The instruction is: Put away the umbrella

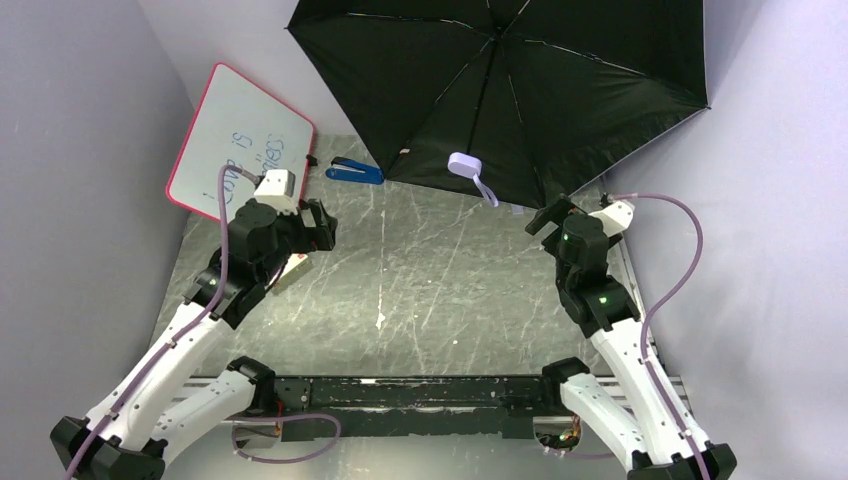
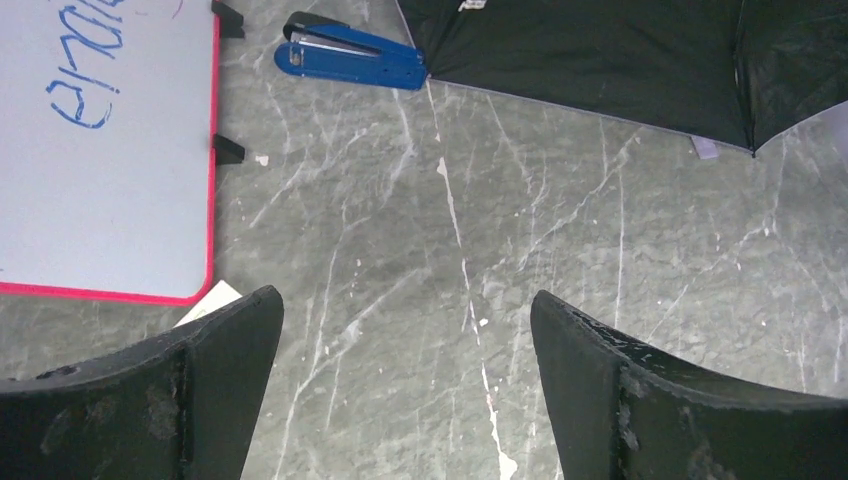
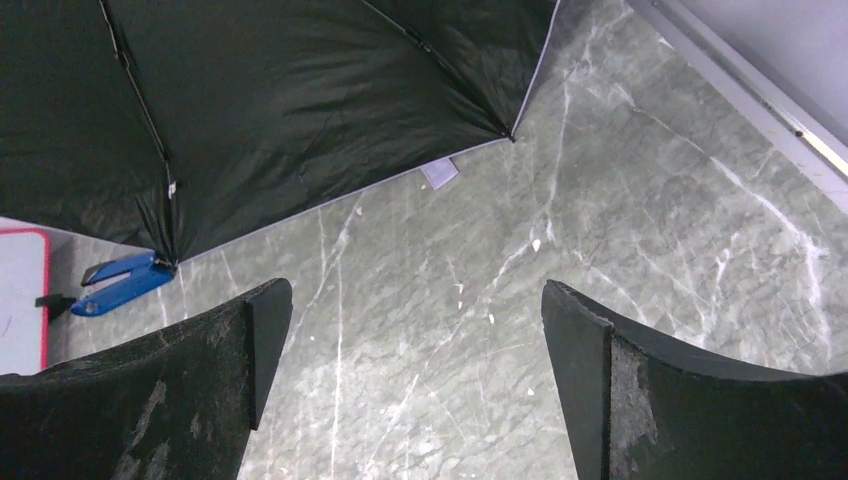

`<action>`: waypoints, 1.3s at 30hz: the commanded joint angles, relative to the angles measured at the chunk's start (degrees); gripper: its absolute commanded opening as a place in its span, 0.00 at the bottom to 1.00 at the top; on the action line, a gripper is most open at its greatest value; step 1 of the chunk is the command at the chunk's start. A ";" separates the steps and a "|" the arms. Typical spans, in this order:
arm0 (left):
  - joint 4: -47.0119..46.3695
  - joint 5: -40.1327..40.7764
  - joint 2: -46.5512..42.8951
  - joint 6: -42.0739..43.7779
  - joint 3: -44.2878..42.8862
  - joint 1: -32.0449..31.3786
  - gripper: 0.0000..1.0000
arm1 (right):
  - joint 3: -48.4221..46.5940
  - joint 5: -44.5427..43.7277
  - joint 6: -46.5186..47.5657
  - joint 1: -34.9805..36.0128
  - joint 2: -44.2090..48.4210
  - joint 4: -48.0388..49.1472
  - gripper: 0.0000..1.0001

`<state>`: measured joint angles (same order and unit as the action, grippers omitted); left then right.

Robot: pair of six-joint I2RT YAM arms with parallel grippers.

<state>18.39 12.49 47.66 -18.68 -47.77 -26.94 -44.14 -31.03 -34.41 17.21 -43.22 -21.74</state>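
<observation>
Two grippers are standing released, and neither is holding anything. From the top camera I am seeing the open folding umbrella with black inner fabric and thin metal ribs (image 1: 500, 80) lying on its side at the far end of the grey marble-patterned table (image 1: 430, 290). Its rim is resting on the surface and its inside is facing the arms. Its small lilac handle (image 1: 465, 163) with the wrist loop is pointing toward me, and only this view is showing it. The left gripper (image 1: 322, 225) is hovering over the left part of the table, near the red-framed whiteboard with blue handwriting (image 1: 240, 135), well apart from the umbrella. The right gripper (image 1: 550, 215) is hanging just beside the lower right edge of the canopy; from above I cannot tell if it is touching.

The left wrist camera is giving me more detail. The wide black fingers (image 2: 220, 380) are spread with bare table between them. A pale card corner (image 2: 215, 298) is lying just beside the whiteboard's red edge. The blue stapler-like object (image 2: 350, 55) is lying flat with its end meeting the canopy rim. The right wrist camera is answering my doubt: its fingers (image 3: 600, 380) are spread over bare table, apart from the canopy edge ahead. It is also showing a small pale tag (image 3: 440, 172) at the rim.
</observation>
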 commanded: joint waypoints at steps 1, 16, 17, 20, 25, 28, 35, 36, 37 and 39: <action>-0.53 0.05 -0.83 0.26 2.17 0.22 0.97 | -0.13 -2.77 0.32 0.07 0.73 -1.25 1.00; 1.03 5.85 -0.52 2.29 3.07 0.22 0.97 | -2.15 1.62 0.07 -0.03 -5.15 -1.47 1.00; 1.37 6.42 -0.28 2.26 2.92 0.22 0.97 | -2.55 2.77 0.39 0.00 -5.82 -1.03 1.00; 2.45 7.46 0.02 2.29 2.62 0.22 0.97 | -5.53 6.47 -0.39 -0.96 -9.89 -1.91 1.00; 2.17 7.64 -0.08 2.68 2.77 0.22 0.97 | -11.67 15.68 -1.17 -3.85 -17.30 -0.46 1.00; 1.91 6.36 0.42 3.00 2.61 0.22 0.97 | -15.95 20.05 -1.94 -5.54 -20.91 0.93 1.00; 0.60 2.64 1.25 4.22 2.30 0.24 0.97 | -24.47 30.18 -8.74 -10.79 -29.11 5.39 0.99; 0.22 2.22 1.51 4.36 2.25 0.22 0.97 | -25.12 33.01 -10.08 -11.66 -30.02 6.93 0.99; -0.04 1.78 1.74 4.42 2.13 0.29 0.97 | -25.66 34.80 -11.39 -12.55 -31.23 8.60 0.99; -0.52 0.93 2.19 4.47 1.84 0.35 0.97 | -26.56 37.22 -14.02 -13.69 -33.45 11.78 0.99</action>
<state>19.75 16.51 49.23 -15.51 -44.36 -26.94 -68.45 -2.52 -42.17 5.82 -73.34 -16.86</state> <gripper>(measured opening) 0.972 0.990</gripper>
